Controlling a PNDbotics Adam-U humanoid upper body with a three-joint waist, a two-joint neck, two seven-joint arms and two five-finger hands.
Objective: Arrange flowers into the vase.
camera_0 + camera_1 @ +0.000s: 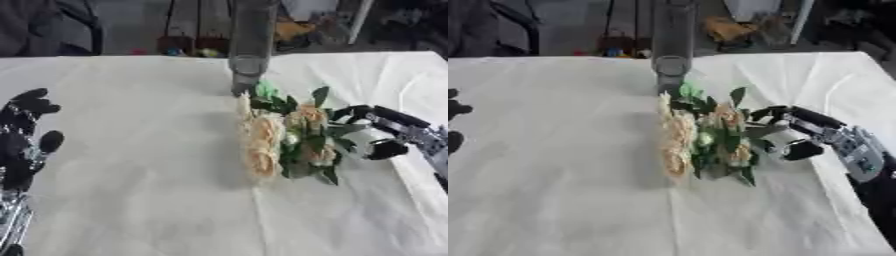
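A white cloth (131, 190) covers the table and fills most of both views, with creases running down its lower middle. Near the top centre of the frame stands a tall clear glass vase (250, 45), upright on the cloth, its upper part running out of the top edge.

Just below the vase, right of centre, lies a bunch of flowers (284, 140): pale cream and peach blooms with green leaves, lying on the cloth. The top of the bunch nearly reaches the foot of the vase; whether the two touch cannot be told. Some blooms form a column down the left side of the bunch, and the leaves spread to the right with other blooms among them.

The right hand (820, 132) comes in from the right edge of the frame, at mid height. Its fingers are curled toward the right side of the bunch, with the upper fingers reaching in among the leaves and the thumb lower down, a gap showing between them. They are open, not closed on a stem.

The left hand (24, 140) shows at the left edge of the left eye view, black, fingers pointing to the right and relaxed, well apart from the flowers and holding nothing.

Beyond the far edge of the table, dark furniture and blurred clutter show.
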